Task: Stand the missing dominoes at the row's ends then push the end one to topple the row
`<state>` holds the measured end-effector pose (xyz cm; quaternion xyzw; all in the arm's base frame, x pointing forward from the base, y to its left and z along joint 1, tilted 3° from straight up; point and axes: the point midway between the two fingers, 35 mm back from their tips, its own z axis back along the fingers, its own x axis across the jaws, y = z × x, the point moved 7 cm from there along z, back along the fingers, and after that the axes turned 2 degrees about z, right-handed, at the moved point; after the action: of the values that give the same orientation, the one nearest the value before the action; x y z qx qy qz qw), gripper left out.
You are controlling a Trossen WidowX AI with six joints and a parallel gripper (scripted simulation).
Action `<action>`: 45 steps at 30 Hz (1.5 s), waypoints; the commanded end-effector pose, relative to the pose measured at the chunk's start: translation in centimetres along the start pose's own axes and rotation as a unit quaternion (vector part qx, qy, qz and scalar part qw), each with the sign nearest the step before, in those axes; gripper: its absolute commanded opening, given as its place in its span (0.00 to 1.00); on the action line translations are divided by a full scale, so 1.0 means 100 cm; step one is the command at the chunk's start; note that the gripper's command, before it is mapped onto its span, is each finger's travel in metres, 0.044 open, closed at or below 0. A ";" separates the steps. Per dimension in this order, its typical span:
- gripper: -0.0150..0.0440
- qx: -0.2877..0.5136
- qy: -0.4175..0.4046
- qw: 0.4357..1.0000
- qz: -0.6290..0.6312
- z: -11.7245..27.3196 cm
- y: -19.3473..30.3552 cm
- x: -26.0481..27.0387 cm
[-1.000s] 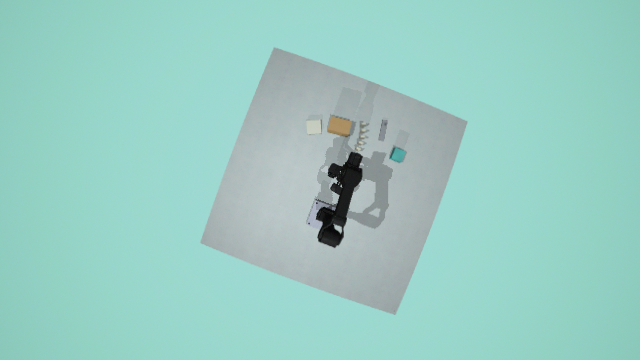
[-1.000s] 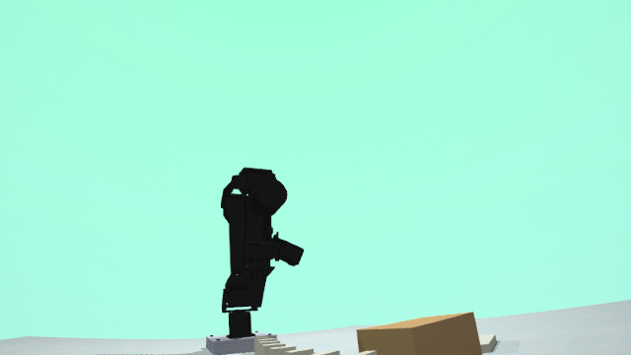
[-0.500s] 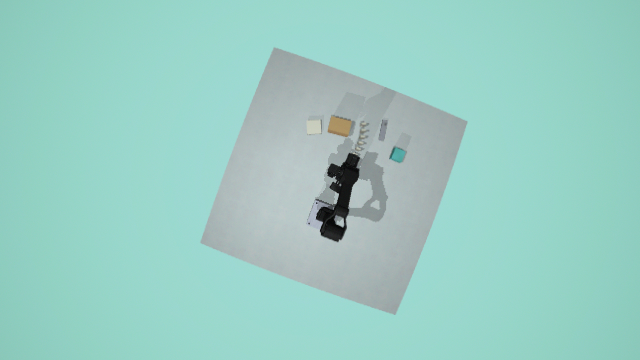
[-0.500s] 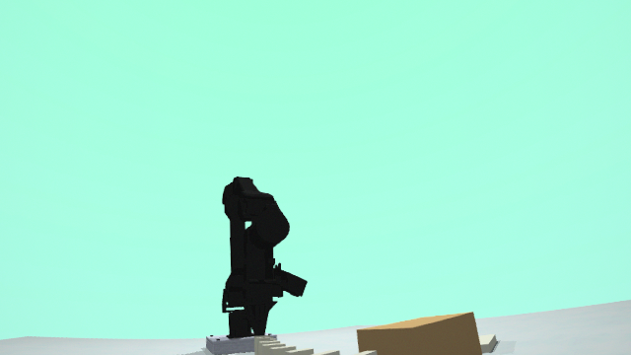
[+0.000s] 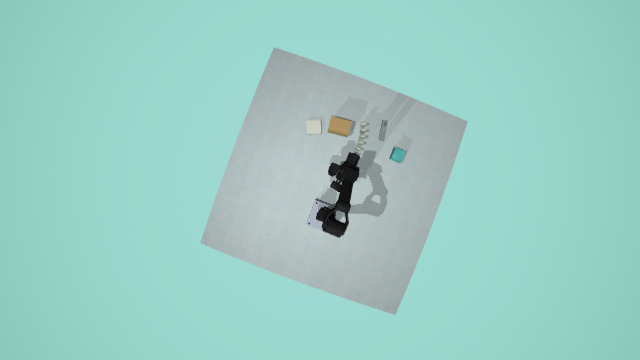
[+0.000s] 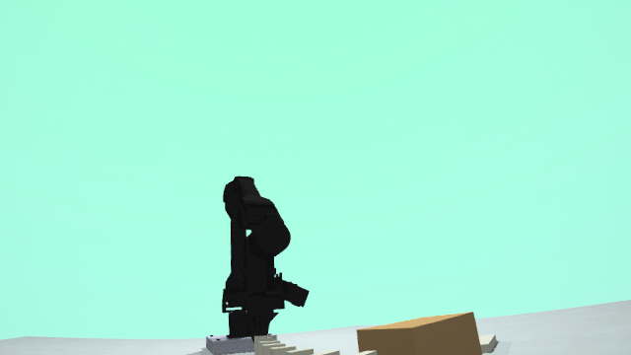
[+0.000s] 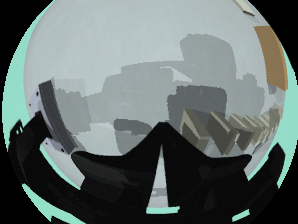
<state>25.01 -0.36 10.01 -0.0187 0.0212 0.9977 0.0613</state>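
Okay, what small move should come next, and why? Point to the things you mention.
Probably ease the shut gripper (image 5: 356,154) (image 7: 162,125) sideways toward the near end domino (image 7: 194,131) for the gentle push: the fingertips are beside that end, and the visible row stands upright.

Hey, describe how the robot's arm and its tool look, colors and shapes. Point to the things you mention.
The arm (image 5: 347,192) (image 6: 266,237) is matte black, with chunky rounded joints. The tool (image 7: 162,125) is black too, its two broad fingers tapering inward. No markings are readable on either.

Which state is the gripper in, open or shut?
Shut: in the wrist view the two fingers of the gripper meet at their tips, with nothing between them.
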 end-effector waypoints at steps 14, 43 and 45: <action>0.25 -0.005 0.008 1.000 0.010 0.007 -0.003 -0.021; 0.25 0.000 0.005 1.000 0.003 0.061 0.001 -0.047; 0.25 0.000 0.005 1.000 0.003 0.061 0.001 -0.047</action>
<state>29.44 -0.75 16.24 -0.0247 0.0196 0.9980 0.0549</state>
